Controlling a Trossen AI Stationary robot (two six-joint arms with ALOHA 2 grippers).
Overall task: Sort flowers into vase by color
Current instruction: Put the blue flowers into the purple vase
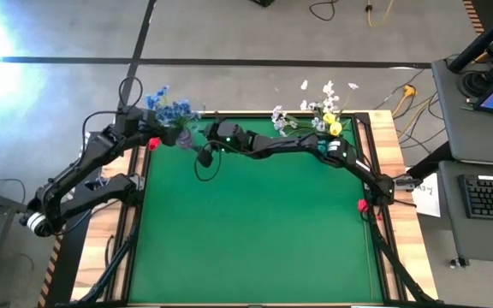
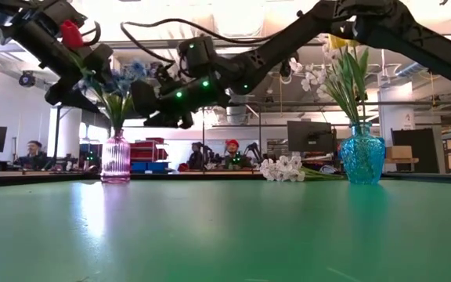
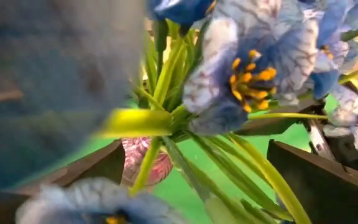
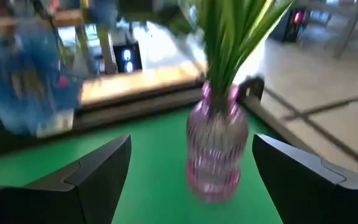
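A pink ribbed vase (image 2: 117, 159) stands at the table's far left and holds blue flowers (image 2: 125, 77) on green stems. My left gripper (image 3: 207, 186) is open at the blue flowers, one finger on each side of the stems above the vase (image 3: 143, 163). My right gripper (image 4: 191, 180) is open, reaching level from the table's right toward the pink vase (image 4: 216, 149), short of it. A teal vase (image 2: 362, 155) at the far right holds yellow tulips (image 1: 335, 127) and white blossoms (image 1: 328, 89). More white blossoms (image 2: 283, 168) lie on the table beside it.
The green mat (image 1: 255, 231) in front of both vases is free. A raised frame (image 1: 379, 137) runs round the mat. A side table with a keyboard (image 1: 490, 195) stands to the right. People sit in the room beyond the far edge (image 2: 34, 153).
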